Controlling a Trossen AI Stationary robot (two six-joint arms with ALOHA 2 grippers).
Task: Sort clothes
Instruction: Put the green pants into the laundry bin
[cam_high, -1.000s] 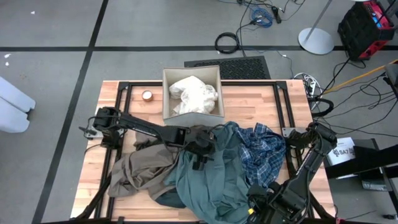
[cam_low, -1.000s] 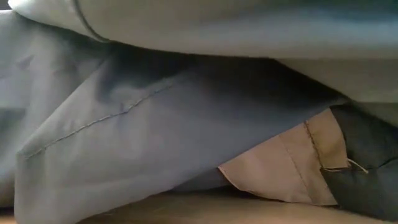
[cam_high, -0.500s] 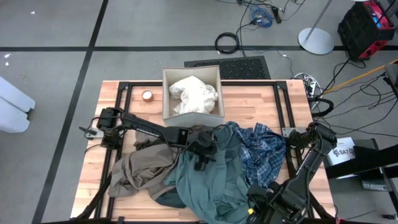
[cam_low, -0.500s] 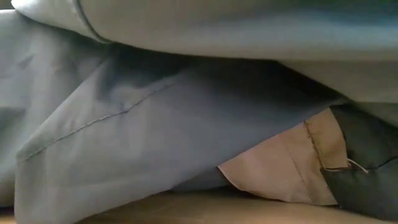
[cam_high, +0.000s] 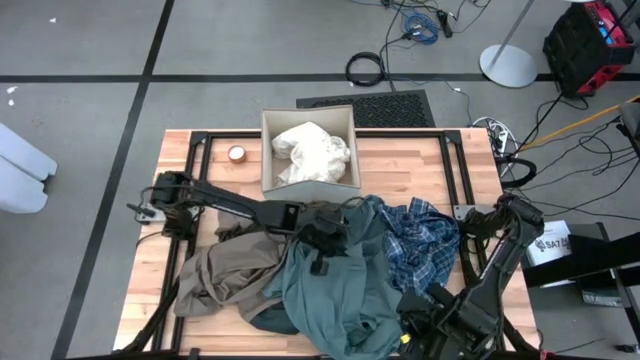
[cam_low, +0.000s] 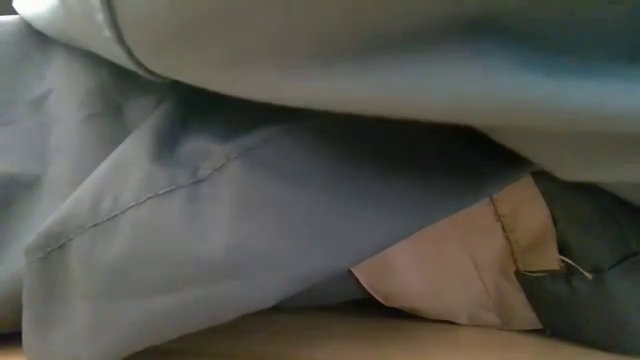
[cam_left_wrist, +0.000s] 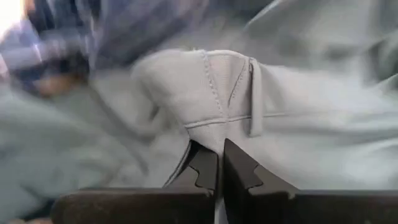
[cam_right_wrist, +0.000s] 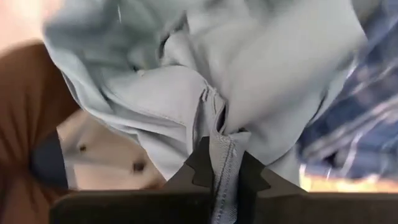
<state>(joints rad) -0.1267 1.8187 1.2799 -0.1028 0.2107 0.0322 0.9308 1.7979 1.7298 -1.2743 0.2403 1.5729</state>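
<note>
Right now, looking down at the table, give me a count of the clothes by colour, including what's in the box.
Cream-white fabric pieces in the beige square fabric box: 1 bundle
Teal-grey shirt: 1
Blue plaid shirt: 1
Tan-brown garment: 1
Dark charcoal-green garment: 1
Total: 5

A white label (cam_high: 551, 243) by the table's right edge bears dark lettering too small to read.

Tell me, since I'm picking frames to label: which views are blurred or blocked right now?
High view: sharp, evenly lit. Low view: blocked by the teal-grey shirt draped close to the lens, soft and dim. Left wrist view: the blue plaid shirt is smeared, the pinched fold sharper. Right wrist view: soft, with a bright washed-out corner.
</note>
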